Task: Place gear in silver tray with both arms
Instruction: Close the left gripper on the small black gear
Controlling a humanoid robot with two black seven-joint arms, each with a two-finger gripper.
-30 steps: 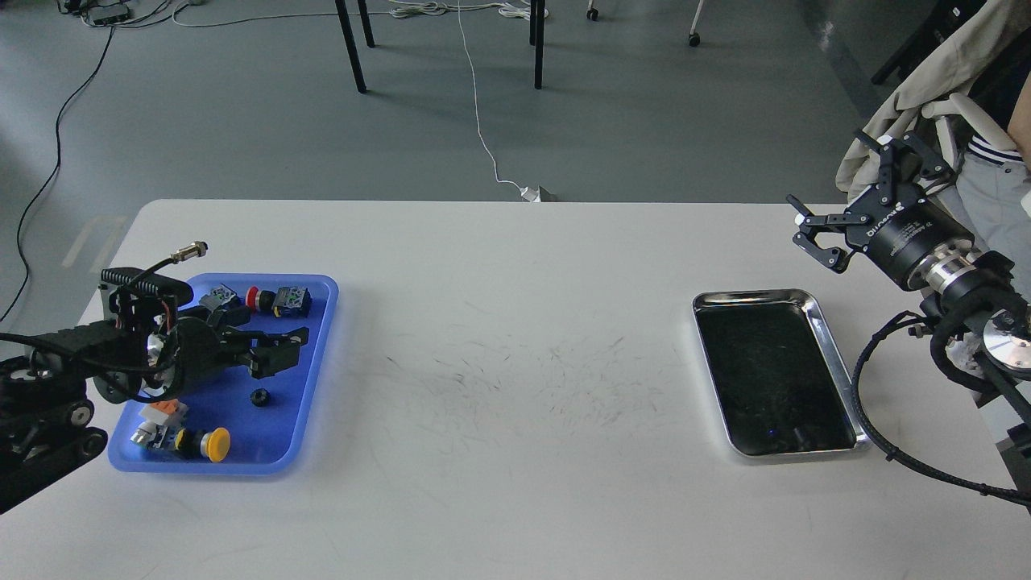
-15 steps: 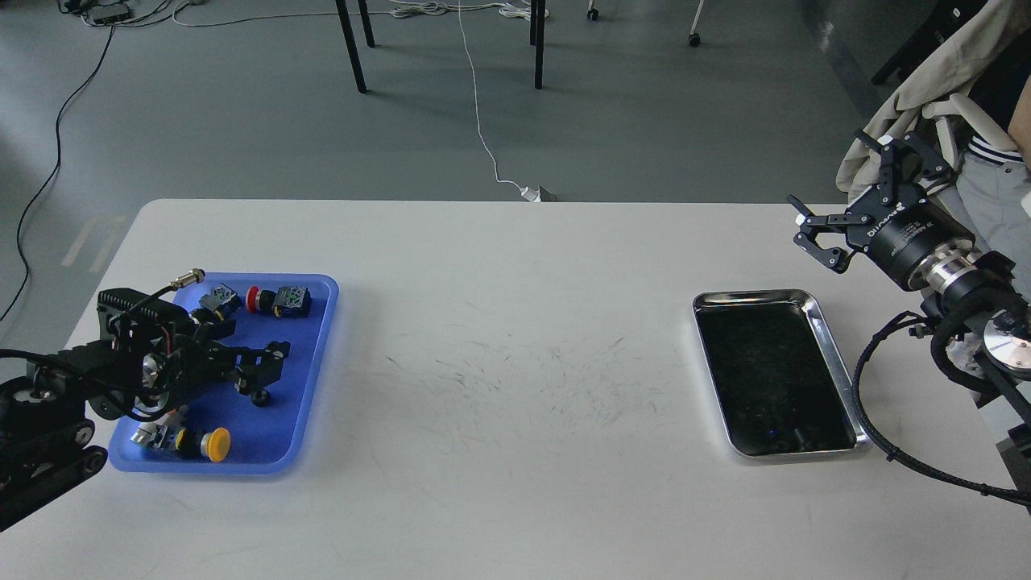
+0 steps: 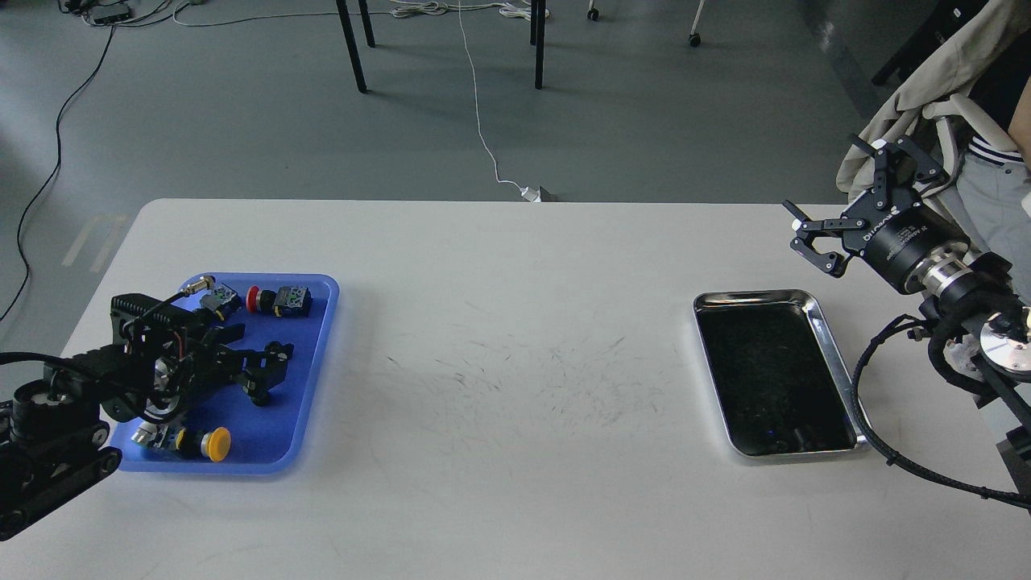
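Over the blue plastic tray [image 3: 310, 322] at table left, the black left gripper [image 3: 264, 374] reaches down onto a small black gear [image 3: 259, 396].
Whether its jaws clamp the gear, I cannot tell; the black right gripper [image 3: 846, 205] hangs with jaws apart beyond the shiny rectangular silver tray [image 3: 830, 338].

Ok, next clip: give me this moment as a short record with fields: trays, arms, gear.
Silver tray: shiny rectangular stainless-steel tray on the table's right side, nothing in it.
Blue tray: blue plastic tray at left, holding small parts.
Left gripper: low inside the blue tray, jaws around a small black gear.
Right gripper: jaws open, raised beyond the silver tray.
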